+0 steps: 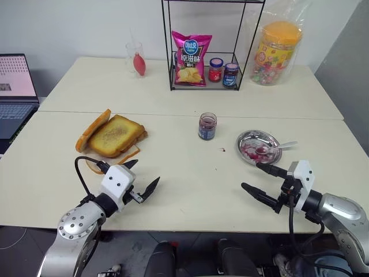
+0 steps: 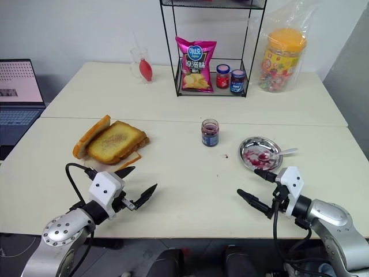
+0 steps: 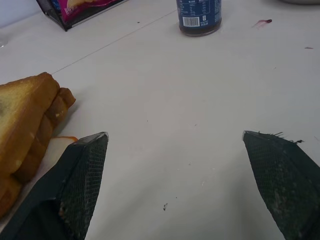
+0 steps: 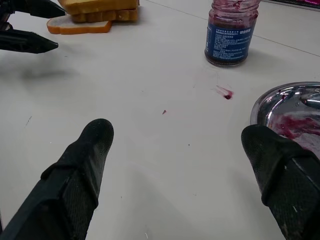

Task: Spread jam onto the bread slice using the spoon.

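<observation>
The pale bread slice [image 1: 132,154] lies on the table's left side, mostly covered by a stack of golden toasted slices [image 1: 113,135]; its crust edge peeks out in the right wrist view too [image 4: 80,26]. The spoon [image 1: 279,146] rests in a round metal plate [image 1: 247,138] on the right, its bowl among red jam [image 1: 251,152] smears. An open jam jar [image 1: 207,126] stands mid-table, with a small jam drop [image 1: 222,149] beside it. My left gripper [image 1: 144,174] hovers open just in front of the bread. My right gripper [image 1: 252,176] is open in front of the plate. Both hold nothing.
A black wire rack [image 1: 170,57] at the back holds a pink chips bag [image 1: 191,59] and two small jars [image 1: 223,71]. A bagged candy tub [image 1: 278,52] stands to its right, a glass [image 1: 135,57] to its left. A laptop [image 1: 16,92] sits at far left.
</observation>
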You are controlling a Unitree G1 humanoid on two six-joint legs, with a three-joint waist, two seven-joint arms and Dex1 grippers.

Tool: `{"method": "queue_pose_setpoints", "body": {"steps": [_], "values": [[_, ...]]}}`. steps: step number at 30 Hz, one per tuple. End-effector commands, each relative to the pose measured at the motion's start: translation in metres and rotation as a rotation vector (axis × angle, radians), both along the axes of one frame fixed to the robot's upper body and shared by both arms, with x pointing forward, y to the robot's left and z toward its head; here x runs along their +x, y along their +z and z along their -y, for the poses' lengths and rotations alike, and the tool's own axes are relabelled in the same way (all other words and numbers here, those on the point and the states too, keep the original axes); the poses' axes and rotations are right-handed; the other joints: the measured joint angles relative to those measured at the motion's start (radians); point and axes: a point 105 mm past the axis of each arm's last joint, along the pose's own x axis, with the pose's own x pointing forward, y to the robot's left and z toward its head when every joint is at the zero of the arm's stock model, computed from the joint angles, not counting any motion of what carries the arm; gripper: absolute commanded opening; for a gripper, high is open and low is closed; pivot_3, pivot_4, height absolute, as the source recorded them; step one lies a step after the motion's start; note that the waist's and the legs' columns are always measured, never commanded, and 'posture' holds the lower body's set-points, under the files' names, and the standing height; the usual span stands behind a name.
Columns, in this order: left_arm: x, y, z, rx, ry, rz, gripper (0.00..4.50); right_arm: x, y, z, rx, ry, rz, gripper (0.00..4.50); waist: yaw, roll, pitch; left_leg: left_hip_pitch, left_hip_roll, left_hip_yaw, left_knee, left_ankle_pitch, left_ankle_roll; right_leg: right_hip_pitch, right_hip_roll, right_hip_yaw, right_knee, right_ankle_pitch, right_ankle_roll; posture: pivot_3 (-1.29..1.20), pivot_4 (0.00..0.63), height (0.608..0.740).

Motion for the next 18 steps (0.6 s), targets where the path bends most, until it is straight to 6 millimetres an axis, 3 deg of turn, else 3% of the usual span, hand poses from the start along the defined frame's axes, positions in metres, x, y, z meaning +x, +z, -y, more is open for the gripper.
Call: {"method": "queue_pose_setpoints", "body": {"steps": [1, 13, 18], "values": [[-0.004, 0.013, 0.011, -0.008, -0.066, 0.052, 4.5, -0.002, 0.01, -0.005, -0.001, 0.024, 0.044, 4.48, 0.0, 0.0, 0.0, 0.0, 0.0, 0.0, 0.0, 0.0, 0.0, 0.0, 0.0, 0.0, 0.0, 0.0, 0.0, 0.0, 0.15, 0.74], [-0.006, 0.006, 0.009, 0.013, -0.058, 0.022, 4.5, -0.001, 0.008, -0.007, 0.008, 0.016, 0.039, 4.48, 0.0, 0.0, 0.0, 0.0, 0.0, 0.0, 0.0, 0.0, 0.0, 0.0, 0.0, 0.0, 0.0, 0.0, 0.0, 0.0, 0.15, 0.74], [-0.012, 0.02, 0.013, -0.013, -0.128, 0.103, 4.5, -0.002, 0.008, -0.009, 0.007, 0.02, 0.044, 4.48, 0.0, 0.0, 0.0, 0.0, 0.0, 0.0, 0.0, 0.0, 0.0, 0.0, 0.0, 0.0, 0.0, 0.0, 0.0, 0.0, 0.15, 0.74]]}}
